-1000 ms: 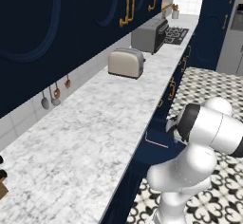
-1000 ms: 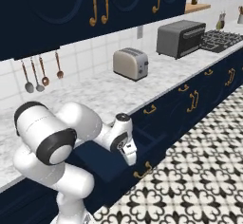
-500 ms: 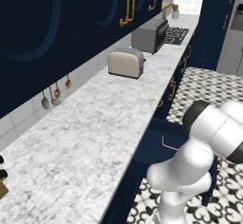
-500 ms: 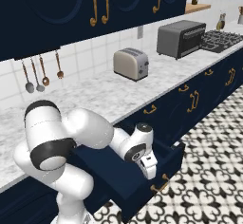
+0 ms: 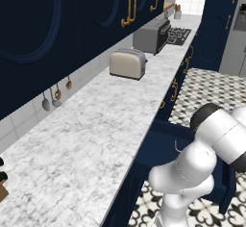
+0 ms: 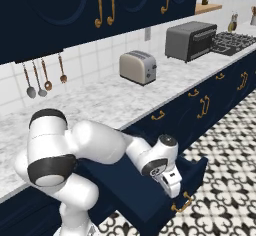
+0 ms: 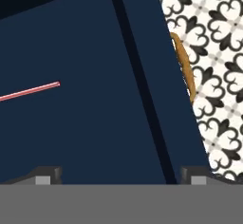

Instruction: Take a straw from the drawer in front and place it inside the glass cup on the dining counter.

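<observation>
Your straw (image 7: 29, 91) lies flat on the bare navy floor of the open drawer (image 7: 95, 123), a thin red-pink line running in from the left edge of the hand view and ending partway across. It is untouched and sits well to the left of the pincer's centre line. The drawer's front wall crosses the hand view as a dark diagonal band, with the brass handle (image 7: 185, 69) beyond it over the patterned floor tiles (image 7: 213, 38).

Your pincer (image 7: 118, 174) hovers above the drawer with its jaws spread wide and nothing between them; both dark tips show at the bottom of the hand view, one over the drawer floor, the other near the front wall. From the right base view, the hand (image 6: 170, 179) hangs over the drawer's front edge.

You are at the reach-for-the-straw step, I judge. Next, shift toward the straw, line the jaws across it, then descend.
</observation>
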Robot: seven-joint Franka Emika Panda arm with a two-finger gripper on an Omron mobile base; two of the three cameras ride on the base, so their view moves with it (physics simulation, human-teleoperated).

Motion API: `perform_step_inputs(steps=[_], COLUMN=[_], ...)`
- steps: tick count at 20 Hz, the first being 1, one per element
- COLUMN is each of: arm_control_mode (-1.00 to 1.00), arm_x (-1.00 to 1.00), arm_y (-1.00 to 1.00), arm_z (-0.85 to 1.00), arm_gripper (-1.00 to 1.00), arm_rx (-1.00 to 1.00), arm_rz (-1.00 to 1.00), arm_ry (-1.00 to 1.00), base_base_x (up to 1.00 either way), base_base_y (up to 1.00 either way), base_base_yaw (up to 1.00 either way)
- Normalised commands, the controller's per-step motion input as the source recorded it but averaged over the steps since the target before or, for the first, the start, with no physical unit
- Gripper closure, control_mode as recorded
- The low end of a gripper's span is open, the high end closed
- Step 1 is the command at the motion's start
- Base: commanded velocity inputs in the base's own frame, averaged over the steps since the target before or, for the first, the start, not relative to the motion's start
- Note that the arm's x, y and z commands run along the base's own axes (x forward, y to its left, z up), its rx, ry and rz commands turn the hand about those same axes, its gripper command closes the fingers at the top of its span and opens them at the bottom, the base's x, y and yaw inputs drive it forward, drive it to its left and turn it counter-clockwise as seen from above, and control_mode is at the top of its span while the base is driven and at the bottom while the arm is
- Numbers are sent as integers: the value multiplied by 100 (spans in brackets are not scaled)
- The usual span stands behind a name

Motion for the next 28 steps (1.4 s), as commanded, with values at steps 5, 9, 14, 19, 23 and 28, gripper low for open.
perform_step_inputs(steps=[5,9,14,19,23,28], arm_control_mode=[-100,-100,-100,-100,-100,-100], arm_x=[37,49,61,46,51,45], arm_y=[61,35,13,3,0,0], arm_z=[15,-5,-23,-28,-24,-38], arm_gripper=[-100,-100,-100,-100,-100,-100], arm_rx=[0,0,0,0,0,0], arm_rz=[17,27,40,39,19,17], arm_ry=[0,0,0,0,2,4], base_base_x=[0,0,0,0,0,0], base_base_y=[0,0,0,0,0,0], base_base_yaw=[0,0,0,0,0,0])
